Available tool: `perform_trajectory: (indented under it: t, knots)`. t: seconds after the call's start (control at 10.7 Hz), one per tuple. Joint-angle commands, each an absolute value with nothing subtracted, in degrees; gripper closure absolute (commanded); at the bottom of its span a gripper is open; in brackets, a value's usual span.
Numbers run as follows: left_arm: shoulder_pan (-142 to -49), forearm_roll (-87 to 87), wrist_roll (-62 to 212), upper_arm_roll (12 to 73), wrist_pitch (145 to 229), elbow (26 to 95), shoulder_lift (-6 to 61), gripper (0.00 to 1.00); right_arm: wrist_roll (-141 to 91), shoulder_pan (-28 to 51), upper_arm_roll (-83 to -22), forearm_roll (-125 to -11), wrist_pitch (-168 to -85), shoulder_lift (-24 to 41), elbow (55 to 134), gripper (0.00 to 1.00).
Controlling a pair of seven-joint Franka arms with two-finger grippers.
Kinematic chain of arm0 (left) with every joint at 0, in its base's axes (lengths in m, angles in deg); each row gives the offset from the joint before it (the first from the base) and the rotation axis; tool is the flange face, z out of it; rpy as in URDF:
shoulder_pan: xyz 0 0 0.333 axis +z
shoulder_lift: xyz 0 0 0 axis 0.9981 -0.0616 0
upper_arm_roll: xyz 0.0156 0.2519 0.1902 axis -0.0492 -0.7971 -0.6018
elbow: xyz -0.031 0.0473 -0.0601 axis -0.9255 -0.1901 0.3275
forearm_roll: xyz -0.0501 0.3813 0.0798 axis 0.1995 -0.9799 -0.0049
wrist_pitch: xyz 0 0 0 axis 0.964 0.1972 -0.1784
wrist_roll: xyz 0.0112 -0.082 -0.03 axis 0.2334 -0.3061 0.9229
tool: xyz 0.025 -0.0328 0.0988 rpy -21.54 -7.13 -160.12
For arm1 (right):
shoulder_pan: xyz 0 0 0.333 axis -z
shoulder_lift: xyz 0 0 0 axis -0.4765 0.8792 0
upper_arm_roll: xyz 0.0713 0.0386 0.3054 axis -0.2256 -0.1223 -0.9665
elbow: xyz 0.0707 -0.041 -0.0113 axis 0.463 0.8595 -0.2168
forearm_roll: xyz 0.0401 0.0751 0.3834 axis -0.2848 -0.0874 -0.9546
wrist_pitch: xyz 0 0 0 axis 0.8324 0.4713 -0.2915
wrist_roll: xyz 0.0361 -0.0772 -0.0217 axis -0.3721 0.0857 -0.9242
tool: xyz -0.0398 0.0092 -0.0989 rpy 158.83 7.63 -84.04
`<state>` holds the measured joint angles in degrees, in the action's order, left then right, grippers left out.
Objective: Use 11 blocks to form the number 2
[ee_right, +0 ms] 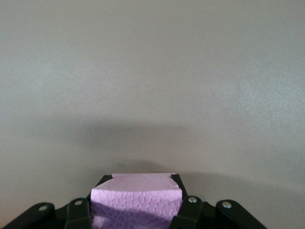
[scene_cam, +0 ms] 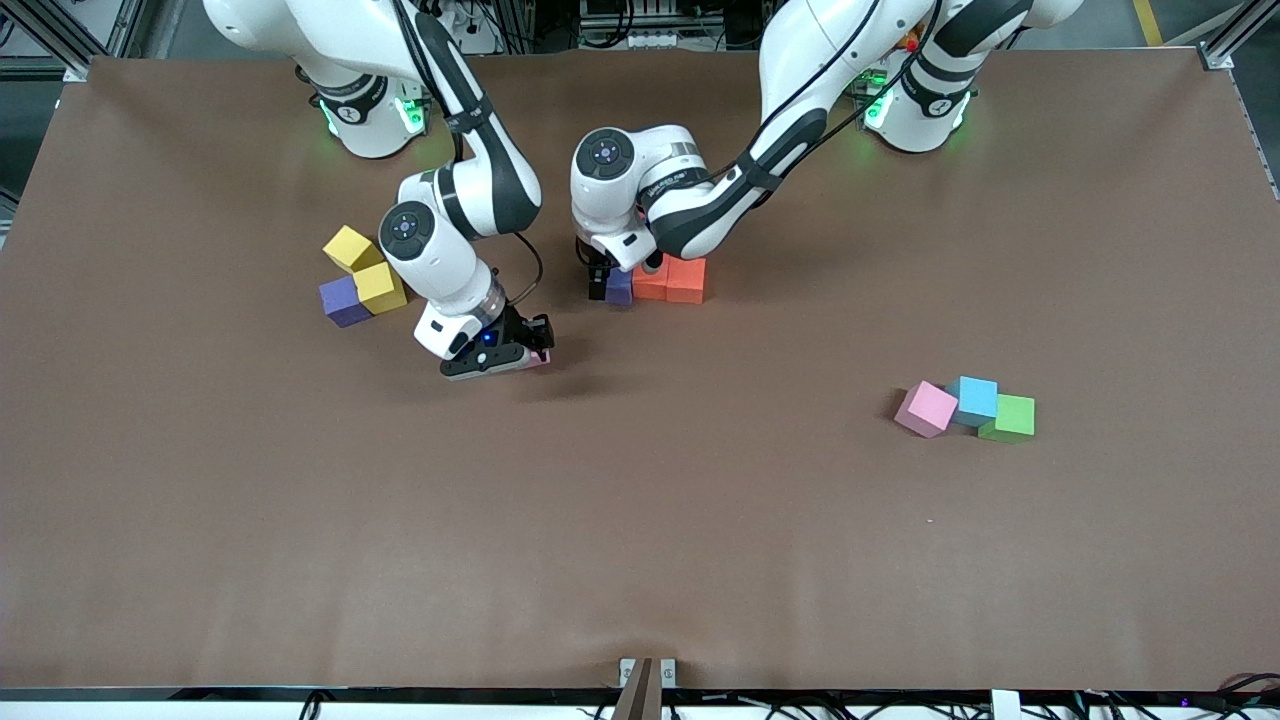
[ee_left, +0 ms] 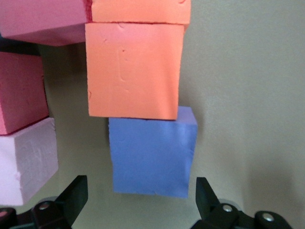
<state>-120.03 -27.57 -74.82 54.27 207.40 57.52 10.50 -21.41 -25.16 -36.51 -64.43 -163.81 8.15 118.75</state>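
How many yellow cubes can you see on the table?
2. The farther yellow cube lies toward the right arm's end of the table. The nearer yellow cube touches it, beside a purple cube. The arms may hide more.

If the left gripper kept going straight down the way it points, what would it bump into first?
Probably the purple cube. The left gripper is open with a finger on each side of it, so the palm would likely meet the cube's top, or the fingers the table.
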Motion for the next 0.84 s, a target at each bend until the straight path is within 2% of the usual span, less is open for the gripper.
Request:
perform_trajectory:
  t: [0.0,0.47,0.75]
  knots:
    - [-119.7,-28.1,-77.9,54.4,206.7,58.6,14.1,0.00,-20.9,-25.6,-36.2,-65.8,-164.0,8.5,118.1,0.96]
    - [-119.1,-27.9,-75.1,54.4,204.8,58.6,20.4,0.00,-18.0,-27.0,-36.2,-65.8,-165.6,9.4,118.1,0.96]
    - [-113.0,-27.0,-65.6,57.0,202.6,58.5,23.5,0.00,-13.1,-30.3,-36.2,-65.8,-169.2,11.8,118.1,0.96]
